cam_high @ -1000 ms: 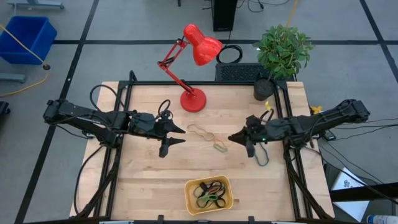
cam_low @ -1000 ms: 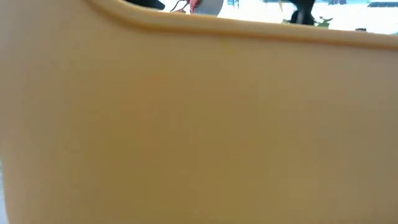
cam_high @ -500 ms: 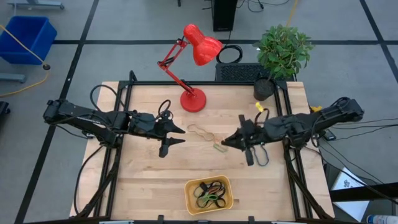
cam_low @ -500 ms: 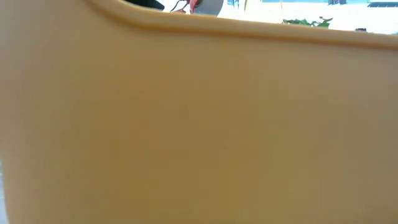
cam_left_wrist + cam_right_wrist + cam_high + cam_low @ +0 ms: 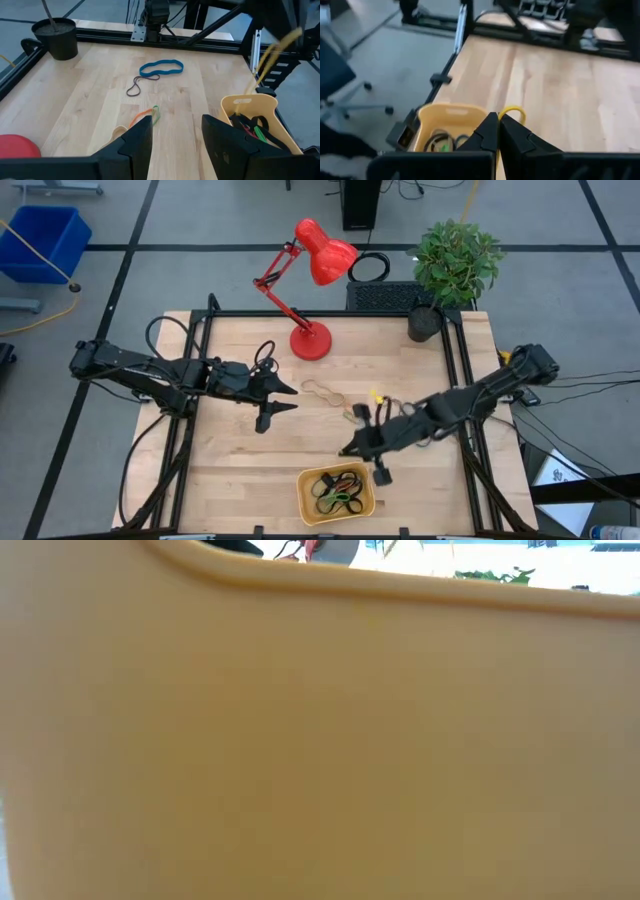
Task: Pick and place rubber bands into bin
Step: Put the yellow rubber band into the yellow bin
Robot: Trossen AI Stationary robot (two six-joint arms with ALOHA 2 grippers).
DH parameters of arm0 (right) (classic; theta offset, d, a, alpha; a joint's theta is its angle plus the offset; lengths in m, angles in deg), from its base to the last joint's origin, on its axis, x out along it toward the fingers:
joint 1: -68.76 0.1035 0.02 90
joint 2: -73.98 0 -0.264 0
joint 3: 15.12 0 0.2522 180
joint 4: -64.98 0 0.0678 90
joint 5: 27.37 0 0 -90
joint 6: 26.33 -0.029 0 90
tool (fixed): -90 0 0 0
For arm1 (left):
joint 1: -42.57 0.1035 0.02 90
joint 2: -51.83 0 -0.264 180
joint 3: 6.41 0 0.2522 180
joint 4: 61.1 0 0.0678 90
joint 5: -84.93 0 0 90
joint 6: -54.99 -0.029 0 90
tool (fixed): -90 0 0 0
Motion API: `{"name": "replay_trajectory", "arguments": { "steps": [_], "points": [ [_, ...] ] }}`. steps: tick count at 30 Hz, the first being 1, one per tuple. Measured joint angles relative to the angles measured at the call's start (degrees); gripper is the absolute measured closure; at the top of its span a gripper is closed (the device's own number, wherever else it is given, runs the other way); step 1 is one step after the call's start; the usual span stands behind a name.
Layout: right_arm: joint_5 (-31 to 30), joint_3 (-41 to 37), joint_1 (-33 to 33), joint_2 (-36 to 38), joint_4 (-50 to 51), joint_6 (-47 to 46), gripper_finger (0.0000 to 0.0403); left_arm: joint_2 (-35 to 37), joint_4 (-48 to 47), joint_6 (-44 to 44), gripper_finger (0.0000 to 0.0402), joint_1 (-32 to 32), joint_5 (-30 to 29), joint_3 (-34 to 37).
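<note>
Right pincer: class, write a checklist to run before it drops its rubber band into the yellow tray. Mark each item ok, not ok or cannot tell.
1. Right pincer shut on the yellow rubber band: ok.
2. Right pincer above the bin: not ok; the high view shows it short of the rim.
3. Room left in the bin: ok.
4. Left pincer out of the way: ok; it is open, over mid-table.
5. Band's hanging end clear of the rim: cannot tell.

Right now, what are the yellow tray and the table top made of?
The tray looks like plastic: smooth, one even yellow-orange colour, with rounded moulded corners and thin walls. The table top looks like pale wood, probably joined strips with a smooth matt finish, since long grain lines and plank seams run across it.
</note>
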Motion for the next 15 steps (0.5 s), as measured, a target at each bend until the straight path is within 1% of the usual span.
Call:
{"name": "replay_trajectory", "arguments": {
  "steps": [7, 15],
  "points": [
    [-0.1, 0.0, 3.5, -4.8, -1.0, 0.3, 0.0403, 0.0, 0.0, 0.0, 0.0224, 0.0, 0.0, 0.0],
    [-0.1, 0.0, 4.3, -9.0, -1.8, -1.9, 0.0403, 0.0, 0.0, 0.1, 0.0224, 0.0, 0.0, 0.0]
  ]
}}
